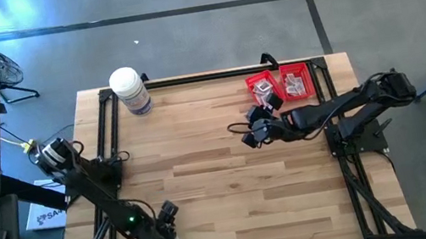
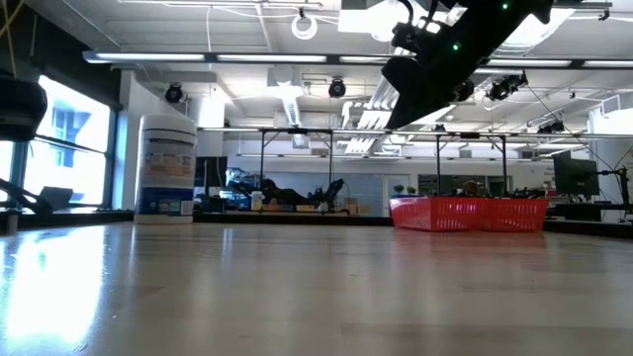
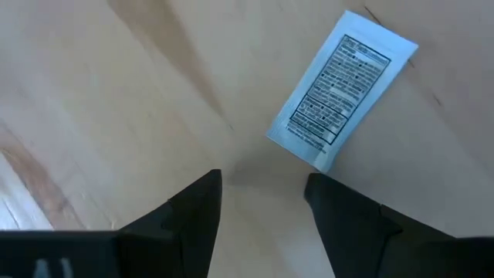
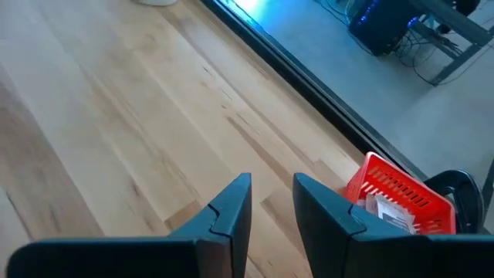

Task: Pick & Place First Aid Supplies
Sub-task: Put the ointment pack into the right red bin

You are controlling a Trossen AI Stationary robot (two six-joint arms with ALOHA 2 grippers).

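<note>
— Black fingers on the left gripper (image 3: 262,212) stand apart, nothing between them, pointing down at the pale wooden tabletop (image 1: 225,195) near its front edge. Do you see the packet?

— Yes. A small flat white packet with a block of black print (image 3: 340,89) lies on the wood just beyond the fingertips, tilted, not touched by either finger. From overhead it is mostly hidden under the arm.

— And the right gripper (image 4: 272,202)?

— It hangs above the middle of the table, just in front of the baskets. Its two dark fingers show a narrow gap and hold nothing.

— The baskets?

— Two small red mesh baskets (image 1: 281,85) sit side by side at the back right of the table, against the black frame rail. Several white and grey packets (image 1: 295,82) lie inside them; some carry red marks. From table height the baskets read as one low red band (image 2: 470,213).

— Anything else on the wood?

— A large white bottle with a purple label (image 1: 130,90) stands upright at the back left, well apart from both grippers.
</note>
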